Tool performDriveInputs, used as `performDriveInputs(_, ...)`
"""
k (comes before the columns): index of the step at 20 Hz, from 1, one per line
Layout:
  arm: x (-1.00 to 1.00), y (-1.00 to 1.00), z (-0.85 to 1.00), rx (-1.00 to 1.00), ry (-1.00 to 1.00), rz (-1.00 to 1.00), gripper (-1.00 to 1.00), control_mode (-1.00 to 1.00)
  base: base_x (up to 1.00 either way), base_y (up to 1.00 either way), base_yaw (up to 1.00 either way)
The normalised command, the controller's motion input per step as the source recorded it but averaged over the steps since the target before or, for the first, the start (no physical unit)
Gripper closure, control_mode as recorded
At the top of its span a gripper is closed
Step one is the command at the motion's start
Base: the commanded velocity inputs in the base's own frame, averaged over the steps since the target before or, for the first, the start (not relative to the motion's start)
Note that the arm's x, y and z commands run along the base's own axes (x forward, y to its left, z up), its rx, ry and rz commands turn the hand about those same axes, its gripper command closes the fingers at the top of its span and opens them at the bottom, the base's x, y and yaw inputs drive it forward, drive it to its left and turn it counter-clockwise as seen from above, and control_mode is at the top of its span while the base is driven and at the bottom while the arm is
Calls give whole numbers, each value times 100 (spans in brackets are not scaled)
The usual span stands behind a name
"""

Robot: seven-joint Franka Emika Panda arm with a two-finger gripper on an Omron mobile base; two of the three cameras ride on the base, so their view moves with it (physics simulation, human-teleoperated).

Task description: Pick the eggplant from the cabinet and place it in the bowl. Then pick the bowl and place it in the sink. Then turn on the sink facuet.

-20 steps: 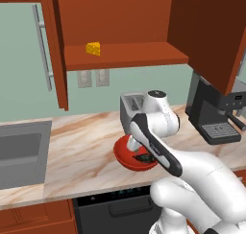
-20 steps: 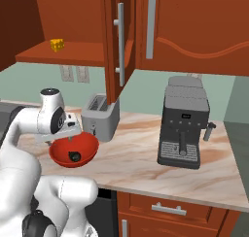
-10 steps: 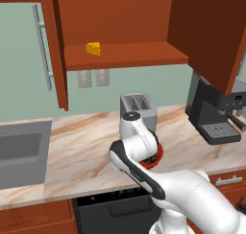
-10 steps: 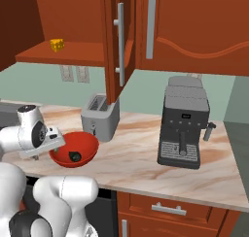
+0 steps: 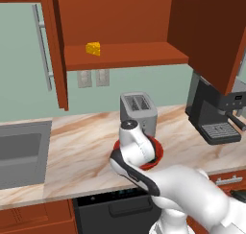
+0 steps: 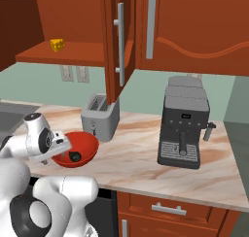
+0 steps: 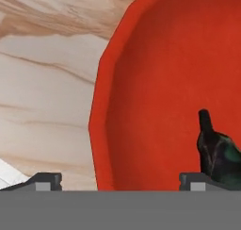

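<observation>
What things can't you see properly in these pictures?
- Small, nearly black glossy eggplant: the hand view's edges cut off part of it.
- Wide round red bowl: in the left base view the white arm covers most of it.
- Two-finger gripper: just the two tips peek up, one either side of the bowl's rim; whether they pinch it cannot be told.
- Large dark grey sink: the left base view's edge cuts it off.

- A wide, round red bowl (image 6: 78,148) sits on the pale marble counter (image 6: 141,158), near its front edge.
- A small, nearly black eggplant (image 6: 75,157) lies inside the bowl.
- The white arm's hand (image 6: 57,146) is at the bowl's left rim; its fingers are hidden.
- A grey metal toaster (image 6: 99,116) stands just behind the bowl.
- A dark coffee machine (image 6: 184,129) stands to the right.
- A yellow cheese wedge (image 6: 57,44) rests on the reddish-brown cabinet (image 6: 73,53) shelf.
</observation>
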Motion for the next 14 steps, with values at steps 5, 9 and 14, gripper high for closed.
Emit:
performDriveInputs(5, 25, -4, -28, -2, 2, 2, -100, -100, 0, 0, 0)
performDriveInputs(9, 8, -4, -17, 0, 0, 4, 100, -100, 0, 0, 0)
performDriveInputs(14, -6, -1, 0, 0, 0, 1, 100, -100, 0, 0, 0)
